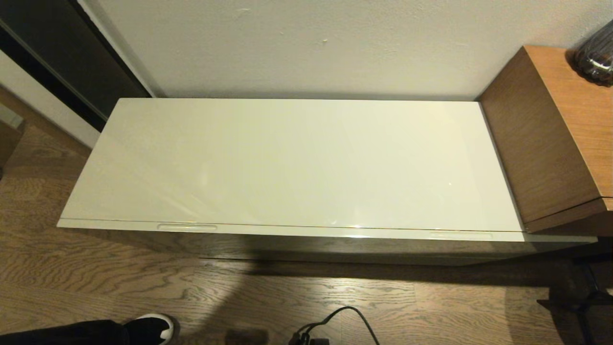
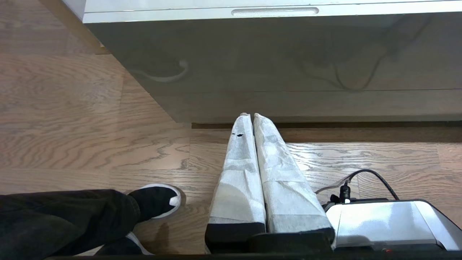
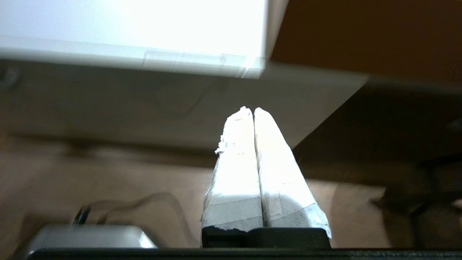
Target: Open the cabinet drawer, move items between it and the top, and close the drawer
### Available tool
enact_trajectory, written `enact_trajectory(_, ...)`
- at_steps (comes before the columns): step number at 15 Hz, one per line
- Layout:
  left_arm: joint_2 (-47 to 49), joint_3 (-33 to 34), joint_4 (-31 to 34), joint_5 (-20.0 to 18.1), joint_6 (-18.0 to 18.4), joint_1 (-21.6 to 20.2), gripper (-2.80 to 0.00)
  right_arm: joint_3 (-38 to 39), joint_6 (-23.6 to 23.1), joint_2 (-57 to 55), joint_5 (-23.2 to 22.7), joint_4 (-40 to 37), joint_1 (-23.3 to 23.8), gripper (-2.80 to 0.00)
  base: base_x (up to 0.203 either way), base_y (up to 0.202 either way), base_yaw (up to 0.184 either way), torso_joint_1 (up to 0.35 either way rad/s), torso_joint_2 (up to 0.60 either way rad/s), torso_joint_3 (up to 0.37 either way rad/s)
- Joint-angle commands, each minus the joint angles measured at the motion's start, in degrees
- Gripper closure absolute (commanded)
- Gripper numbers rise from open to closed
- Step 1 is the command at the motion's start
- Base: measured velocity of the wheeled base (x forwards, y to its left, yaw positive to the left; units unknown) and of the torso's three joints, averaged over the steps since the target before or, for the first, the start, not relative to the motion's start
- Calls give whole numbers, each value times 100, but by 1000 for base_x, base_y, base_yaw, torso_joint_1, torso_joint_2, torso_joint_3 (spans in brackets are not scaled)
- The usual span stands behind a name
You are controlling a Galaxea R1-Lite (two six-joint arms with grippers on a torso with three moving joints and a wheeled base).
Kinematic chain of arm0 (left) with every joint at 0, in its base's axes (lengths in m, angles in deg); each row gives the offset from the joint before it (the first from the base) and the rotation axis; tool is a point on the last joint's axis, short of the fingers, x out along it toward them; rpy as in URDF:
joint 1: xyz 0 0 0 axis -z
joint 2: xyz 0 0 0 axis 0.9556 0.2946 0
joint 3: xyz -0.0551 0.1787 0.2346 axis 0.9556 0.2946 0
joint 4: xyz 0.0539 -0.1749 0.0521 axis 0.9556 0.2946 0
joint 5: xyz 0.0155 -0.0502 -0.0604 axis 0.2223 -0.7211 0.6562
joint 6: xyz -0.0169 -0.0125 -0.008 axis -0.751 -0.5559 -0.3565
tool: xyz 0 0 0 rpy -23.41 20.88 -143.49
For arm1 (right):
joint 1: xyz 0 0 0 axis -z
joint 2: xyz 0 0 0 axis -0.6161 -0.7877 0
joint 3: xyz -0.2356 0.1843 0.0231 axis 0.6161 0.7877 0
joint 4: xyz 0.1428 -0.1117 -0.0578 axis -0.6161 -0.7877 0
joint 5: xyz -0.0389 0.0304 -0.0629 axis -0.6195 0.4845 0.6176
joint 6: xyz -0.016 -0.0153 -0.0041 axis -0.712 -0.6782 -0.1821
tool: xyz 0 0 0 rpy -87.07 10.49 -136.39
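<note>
**Drawer closed, cabinet surface bare, both grippers pressed shut and holding nothing**

The cabinet drawer (image 1: pixel 306 232) sits pushed fully in, its cream front edge flush under the top (image 1: pixel 297 163). Two oblong handle slots show along that edge, one toward the robot's left (image 1: pixel 187 227) and one toward its right (image 1: pixel 460 235). No tape roll, slipper or packet can be seen in any view.

The left gripper (image 2: pixel 251 115) hangs low in front of the cabinet face, above the wooden floor (image 2: pixel 90 126), its paper-wrapped fingers (image 2: pixel 238 159) pressed together with nothing between them. The right gripper (image 3: pixel 251 109) is likewise down before the cabinet's right end, fingers (image 3: pixel 278 173) together and empty.

A taller brown wooden unit (image 1: pixel 550 134) adjoins the cabinet's right end, with a dark ribbed object (image 1: pixel 596 55) on it. A person's black shoe (image 1: pixel 153 328) and a black cable (image 1: pixel 345 318) lie on the floor nearby.
</note>
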Motion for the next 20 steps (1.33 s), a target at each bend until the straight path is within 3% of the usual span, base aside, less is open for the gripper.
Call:
enact_trajectory(1,7,-4,0,0,1,-4,0,266,56,17,-89,-209,-3,0,0,0,0,0,0,0)
enact_trajectory(20,7,5,0,0,1,-4,0,270,188,17,-77,-201,-4,0,0,0,0,0,0,0)
